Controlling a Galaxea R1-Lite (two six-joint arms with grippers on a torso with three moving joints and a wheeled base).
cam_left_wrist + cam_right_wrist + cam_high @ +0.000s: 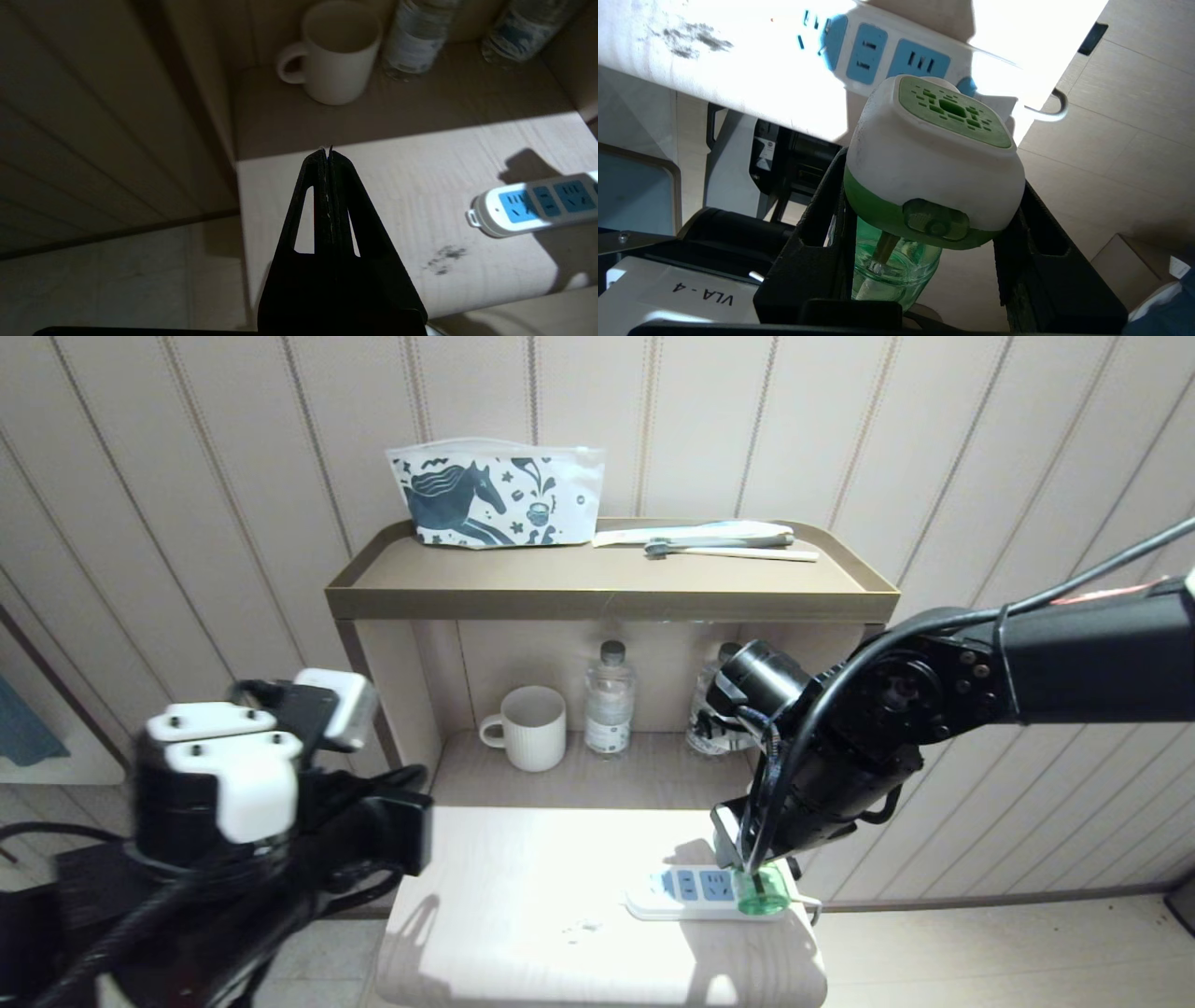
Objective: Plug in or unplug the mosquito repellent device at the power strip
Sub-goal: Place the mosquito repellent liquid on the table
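Observation:
The power strip (686,889) (528,207) (887,51) is white with blue socket faces and lies near the right front of the pale table (523,896). My right gripper (931,175) (752,870) reaches down at the strip's right end and is shut on the mosquito repellent device (934,158). The device has a white body with a green vent top, and its clear green bottle (761,892) shows between the fingers. Its prongs are hidden, so whether they sit in a socket I cannot tell. My left gripper (328,154) (415,831) hangs shut and empty over the table's left edge.
A white mug (532,728) and two clear water bottles (609,700) (714,728) stand in the shelf recess behind the table. On the shelf top lie a printed pouch (499,495) and toothbrushes (719,546). A dark smudge (444,256) marks the table.

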